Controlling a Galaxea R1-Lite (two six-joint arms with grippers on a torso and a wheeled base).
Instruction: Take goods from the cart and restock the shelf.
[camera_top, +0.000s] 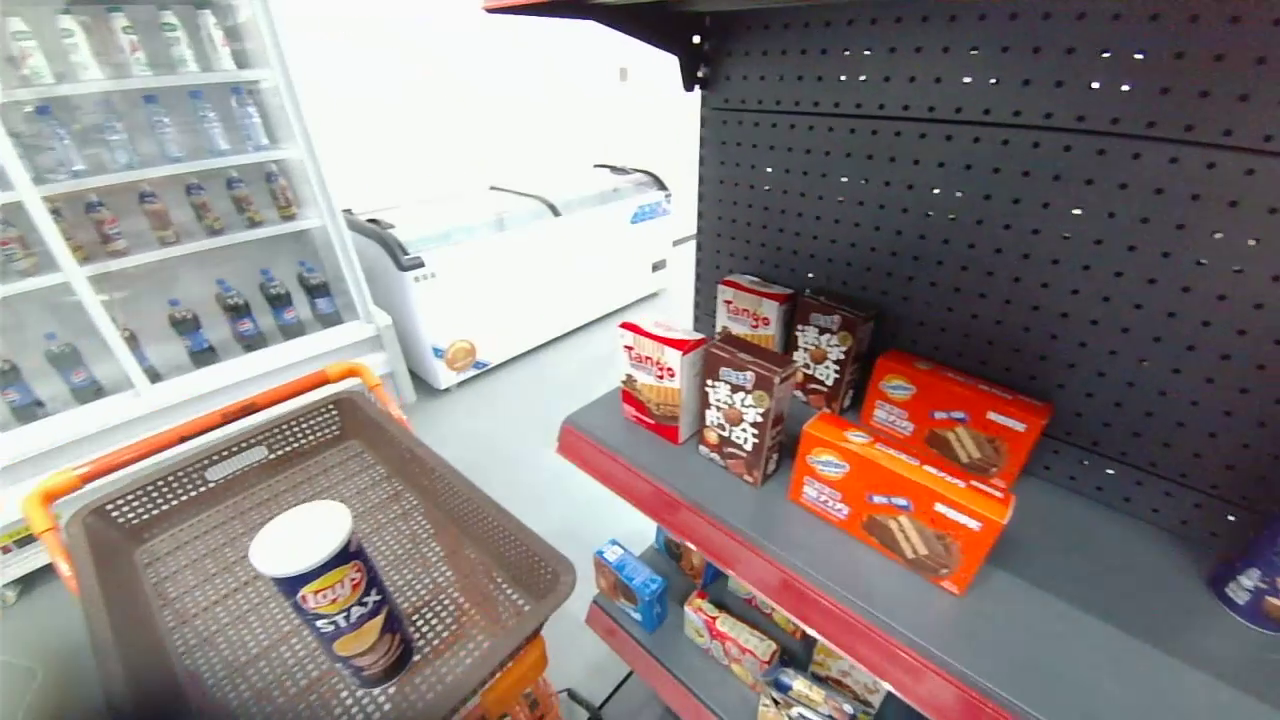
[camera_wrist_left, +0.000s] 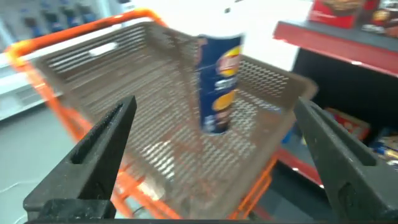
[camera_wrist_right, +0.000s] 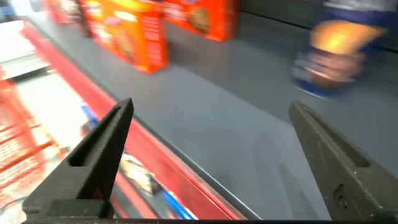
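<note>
Left pincer (camera_wrist_left: 214, 106) is spread wide and empty; I see the chips can (camera_wrist_left: 219, 81) upright in the cart basket (camera_wrist_left: 74, 68), straight ahead between its fingers. Right pincer (camera_wrist_right: 211, 106) is spread too, facing the grey shelf (camera_wrist_right: 224, 130), with orange boxes (camera_wrist_right: 137, 37) and a blue can (camera_wrist_right: 333, 56) beyond it.

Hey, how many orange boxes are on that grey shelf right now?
2. The front orange box lies near the grey shelf's red edge; the rear orange box lies just behind it, by the pegboard. More could sit past the picture's right edge.
</note>
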